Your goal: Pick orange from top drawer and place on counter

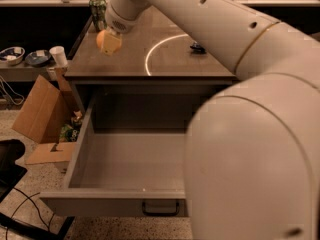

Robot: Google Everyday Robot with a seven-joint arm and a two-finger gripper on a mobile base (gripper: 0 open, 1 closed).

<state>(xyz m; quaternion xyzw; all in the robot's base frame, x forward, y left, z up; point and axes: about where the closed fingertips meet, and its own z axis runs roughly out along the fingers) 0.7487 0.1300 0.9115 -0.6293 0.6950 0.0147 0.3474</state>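
The orange (105,40) is held in my gripper (110,43) above the left part of the counter (165,66), which bears a thin white circle arc. The gripper is shut on the orange, with a pale finger across its right side. The top drawer (125,204) stands pulled wide open below the counter; its grey inside shows nothing in it, and a dark handle (160,209) sits on its front. My white arm fills the right side of the view and hides the right part of the drawer.
A green can (97,11) stands at the counter's back left, just behind the orange. A small dark object (197,47) lies on the counter's right. A cardboard box (42,111) and a shelf with bowls and a cup (57,56) are at left.
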